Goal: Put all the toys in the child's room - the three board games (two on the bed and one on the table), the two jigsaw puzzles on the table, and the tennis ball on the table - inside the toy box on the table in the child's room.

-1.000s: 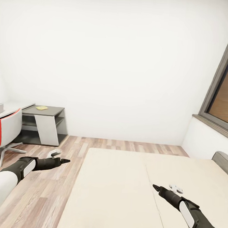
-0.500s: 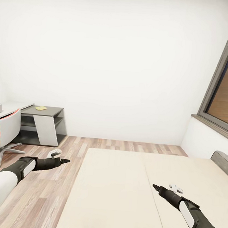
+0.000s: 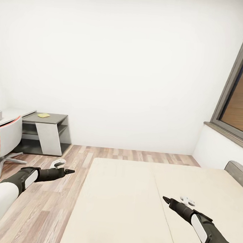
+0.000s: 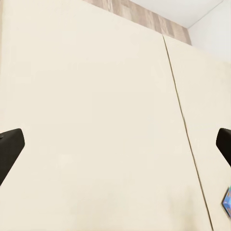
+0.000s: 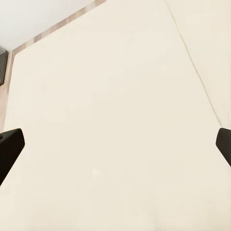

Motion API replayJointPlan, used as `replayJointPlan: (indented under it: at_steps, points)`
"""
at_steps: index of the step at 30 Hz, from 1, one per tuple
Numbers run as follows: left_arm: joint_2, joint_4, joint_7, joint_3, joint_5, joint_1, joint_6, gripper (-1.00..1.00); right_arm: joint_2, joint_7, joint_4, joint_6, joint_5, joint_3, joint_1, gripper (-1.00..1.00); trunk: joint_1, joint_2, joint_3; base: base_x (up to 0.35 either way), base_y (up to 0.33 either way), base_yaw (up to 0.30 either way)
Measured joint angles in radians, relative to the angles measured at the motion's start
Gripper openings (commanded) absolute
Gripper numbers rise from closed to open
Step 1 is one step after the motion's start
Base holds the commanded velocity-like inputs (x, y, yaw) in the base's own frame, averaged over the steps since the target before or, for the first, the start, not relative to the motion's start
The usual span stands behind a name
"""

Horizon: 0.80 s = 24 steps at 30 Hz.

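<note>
Since a moment before, nothing was moved. Both tools, left (image 3: pixel 70 171) and right (image 3: pixel 165 200), were held spread and empty over the bed (image 3: pixel 130 195). A blue game corner (image 4: pixel 226 203) was glimpsed there.

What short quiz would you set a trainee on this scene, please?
1. True or false: the right gripper is over the bed.
2. What colour is the seat of the chair? A red, B blue, C green.
3. Fill in: the left gripper has its jaws ____.
Key: 1 true; 2 A; 3 open.
</note>
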Motion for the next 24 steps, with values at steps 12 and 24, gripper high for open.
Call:
replayJointPlan:
  at_steps: [12,24]
  points:
    - [0.000,0.000,-0.001,0.000,-0.001,0.001,0.000,1.00,0.000,0.000,0.000,0.000,0.000,0.000,0.000,1.00,0.000,0.000,0.000,0.000,0.000,0.000]
    - [0.000,0.000,-0.006,0.000,-0.001,0.001,0.000,1.00,0.000,0.000,0.000,0.000,0.000,0.000,0.000,1.00,0.000,0.000,0.000,0.000,-0.002,-0.025]
